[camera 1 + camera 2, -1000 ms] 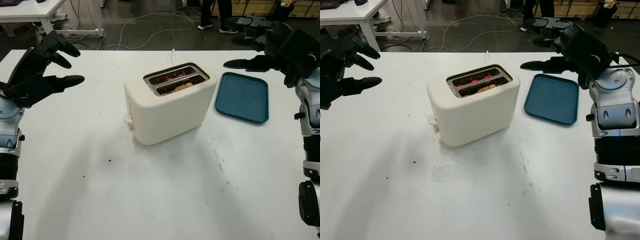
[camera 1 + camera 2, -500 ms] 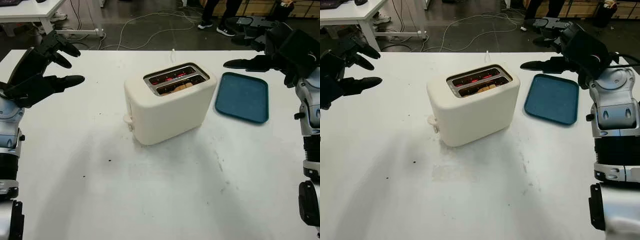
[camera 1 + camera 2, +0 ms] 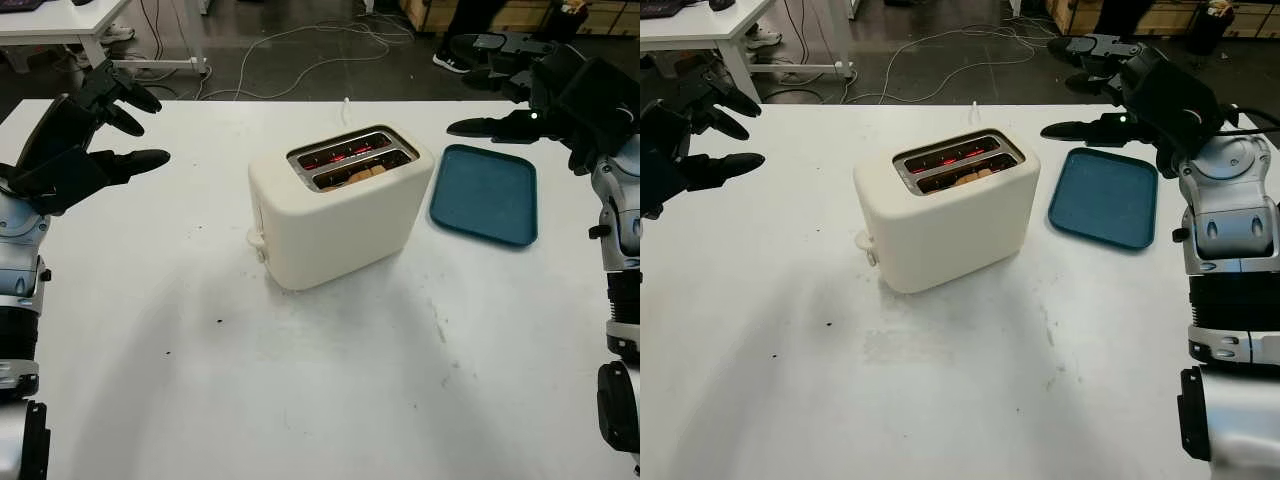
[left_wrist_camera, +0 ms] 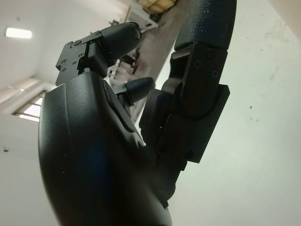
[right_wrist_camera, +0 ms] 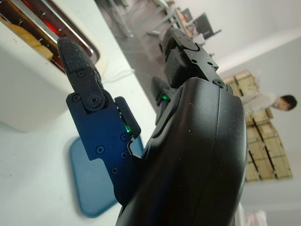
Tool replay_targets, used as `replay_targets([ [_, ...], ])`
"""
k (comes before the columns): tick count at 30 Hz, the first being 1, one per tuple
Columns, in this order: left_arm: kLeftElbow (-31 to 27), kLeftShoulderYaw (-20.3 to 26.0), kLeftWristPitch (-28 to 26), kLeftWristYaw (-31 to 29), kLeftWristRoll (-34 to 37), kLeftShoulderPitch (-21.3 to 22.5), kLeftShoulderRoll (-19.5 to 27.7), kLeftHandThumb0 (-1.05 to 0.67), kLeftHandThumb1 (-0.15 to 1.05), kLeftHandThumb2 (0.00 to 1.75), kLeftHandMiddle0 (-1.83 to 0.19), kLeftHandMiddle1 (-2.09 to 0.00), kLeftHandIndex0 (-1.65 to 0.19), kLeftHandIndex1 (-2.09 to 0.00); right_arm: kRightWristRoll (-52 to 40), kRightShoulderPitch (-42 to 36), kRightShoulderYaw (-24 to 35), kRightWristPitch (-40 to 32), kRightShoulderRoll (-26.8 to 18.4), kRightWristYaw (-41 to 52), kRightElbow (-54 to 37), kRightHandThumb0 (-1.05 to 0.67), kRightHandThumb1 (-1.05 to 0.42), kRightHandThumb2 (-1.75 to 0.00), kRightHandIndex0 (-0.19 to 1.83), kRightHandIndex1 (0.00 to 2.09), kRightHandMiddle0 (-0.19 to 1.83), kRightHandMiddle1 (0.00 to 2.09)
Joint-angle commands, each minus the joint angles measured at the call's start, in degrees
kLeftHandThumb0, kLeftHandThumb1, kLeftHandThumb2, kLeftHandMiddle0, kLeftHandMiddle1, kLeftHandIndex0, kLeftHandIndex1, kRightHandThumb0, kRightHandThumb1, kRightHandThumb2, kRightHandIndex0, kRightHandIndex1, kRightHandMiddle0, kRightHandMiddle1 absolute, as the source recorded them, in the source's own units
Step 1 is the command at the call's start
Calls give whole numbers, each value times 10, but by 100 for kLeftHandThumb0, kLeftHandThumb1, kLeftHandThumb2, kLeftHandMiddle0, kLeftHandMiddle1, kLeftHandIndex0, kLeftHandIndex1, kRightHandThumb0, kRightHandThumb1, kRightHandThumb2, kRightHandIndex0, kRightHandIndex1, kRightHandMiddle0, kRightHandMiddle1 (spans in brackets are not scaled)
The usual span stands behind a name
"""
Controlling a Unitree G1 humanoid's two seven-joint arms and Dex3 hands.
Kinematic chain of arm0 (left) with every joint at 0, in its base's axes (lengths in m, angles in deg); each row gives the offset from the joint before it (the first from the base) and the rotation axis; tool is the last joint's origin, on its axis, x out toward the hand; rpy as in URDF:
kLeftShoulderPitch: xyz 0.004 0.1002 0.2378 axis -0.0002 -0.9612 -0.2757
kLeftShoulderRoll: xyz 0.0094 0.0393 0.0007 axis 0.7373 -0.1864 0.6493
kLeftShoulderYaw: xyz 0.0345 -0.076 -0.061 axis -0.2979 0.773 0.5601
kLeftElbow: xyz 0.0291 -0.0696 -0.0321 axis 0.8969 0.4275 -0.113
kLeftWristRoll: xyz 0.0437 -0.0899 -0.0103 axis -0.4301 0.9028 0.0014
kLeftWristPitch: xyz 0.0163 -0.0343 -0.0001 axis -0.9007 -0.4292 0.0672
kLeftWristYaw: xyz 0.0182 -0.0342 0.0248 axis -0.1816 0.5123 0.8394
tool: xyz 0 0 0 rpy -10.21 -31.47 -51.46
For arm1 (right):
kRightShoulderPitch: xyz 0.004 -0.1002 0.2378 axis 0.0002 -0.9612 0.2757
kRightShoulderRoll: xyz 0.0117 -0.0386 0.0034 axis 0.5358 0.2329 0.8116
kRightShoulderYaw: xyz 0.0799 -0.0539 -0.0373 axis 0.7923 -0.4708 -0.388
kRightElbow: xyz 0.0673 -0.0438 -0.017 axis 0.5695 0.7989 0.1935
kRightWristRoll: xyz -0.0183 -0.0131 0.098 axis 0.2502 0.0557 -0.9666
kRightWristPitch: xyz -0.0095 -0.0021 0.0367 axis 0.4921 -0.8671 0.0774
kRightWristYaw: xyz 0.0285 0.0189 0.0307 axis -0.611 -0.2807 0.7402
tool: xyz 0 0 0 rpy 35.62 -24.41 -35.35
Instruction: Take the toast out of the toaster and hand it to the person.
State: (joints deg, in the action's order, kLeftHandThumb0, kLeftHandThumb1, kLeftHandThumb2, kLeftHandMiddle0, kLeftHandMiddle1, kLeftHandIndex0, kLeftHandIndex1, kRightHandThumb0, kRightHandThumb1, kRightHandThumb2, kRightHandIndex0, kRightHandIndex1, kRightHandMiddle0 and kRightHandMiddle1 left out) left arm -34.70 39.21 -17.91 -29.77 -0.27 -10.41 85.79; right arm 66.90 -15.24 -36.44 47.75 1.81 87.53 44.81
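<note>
A cream two-slot toaster stands in the middle of the white table. Its far slot glows red, and a piece of toast sits low in the near slot. My left hand hovers open above the table's far left part, well away from the toaster. Above the far right corner, my right hand is open, raised over the back edge of a blue tray. The right wrist view shows the toaster and the tray beyond the black fingers.
The blue tray lies flat, right of the toaster, with nothing on it. Cables trail on the dark floor behind the table. A person stands by cardboard boxes in the background. A second white table stands at the far left.
Both hands and the toaster have stayed put. A person's feet behind the table have moved right.
</note>
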Motion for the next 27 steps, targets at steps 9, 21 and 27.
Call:
replay_targets([
  [9, 2, 3, 4, 2, 4, -6, -1, -105, 92, 15, 0, -162, 0, -151, 1, 5, -1, -5, -4, 0, -6, -49, -70, 0, 0, 75, 42, 1],
  [21, 2, 1, 8, 3, 1, -3, -1, -105, 92, 15, 0, -162, 0, -151, 5, 8, -3, 9, -4, -1, 1, -50, -70, 0, 1, 77, 42, 1],
  [27, 3, 2, 9, 1, 3, -2, -1, -105, 92, 14, 0, -162, 0, -151, 1, 9, -2, 10, -1, 1, 4, -49, -70, 0, 0, 77, 42, 1],
])
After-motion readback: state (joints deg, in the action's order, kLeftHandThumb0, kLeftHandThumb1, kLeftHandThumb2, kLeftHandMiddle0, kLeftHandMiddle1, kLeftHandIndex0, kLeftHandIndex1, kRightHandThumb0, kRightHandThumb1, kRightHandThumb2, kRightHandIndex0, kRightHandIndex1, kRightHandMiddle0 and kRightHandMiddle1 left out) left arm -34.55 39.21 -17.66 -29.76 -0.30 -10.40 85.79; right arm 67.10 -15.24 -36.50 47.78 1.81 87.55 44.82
